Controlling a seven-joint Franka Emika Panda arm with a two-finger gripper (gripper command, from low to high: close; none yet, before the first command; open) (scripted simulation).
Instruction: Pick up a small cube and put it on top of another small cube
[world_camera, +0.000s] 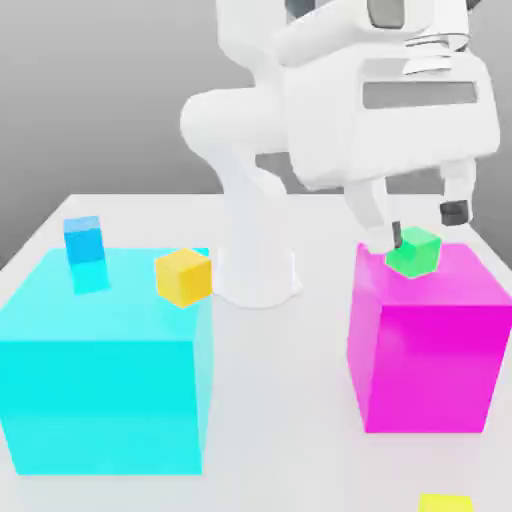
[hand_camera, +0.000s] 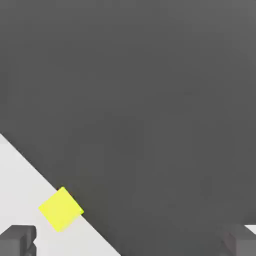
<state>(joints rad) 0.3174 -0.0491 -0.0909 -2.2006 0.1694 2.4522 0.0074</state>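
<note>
The small lemon-yellow cube (world_camera: 445, 503) lies on the white table at the bottom edge of the exterior view, in front of the magenta block; in the hand view the lemon-yellow cube (hand_camera: 60, 209) sits right at the table's edge. The golden-yellow small cube (world_camera: 183, 277) rests on the cyan block's top, at its corner toward the exterior view's right. My gripper (world_camera: 425, 225) hangs open and empty above the magenta block, far from both yellow cubes. Its two dark fingertips (hand_camera: 17, 239) stand wide apart in the hand view, around the gripper's middle (hand_camera: 128, 242).
A large cyan block (world_camera: 105, 390) fills the exterior view's left, with a blue small cube (world_camera: 84, 239) on its far top. A large magenta block (world_camera: 425, 350) stands at the right, carrying a green small cube (world_camera: 414, 252) just under my fingers. White table (world_camera: 290, 340) lies between the blocks.
</note>
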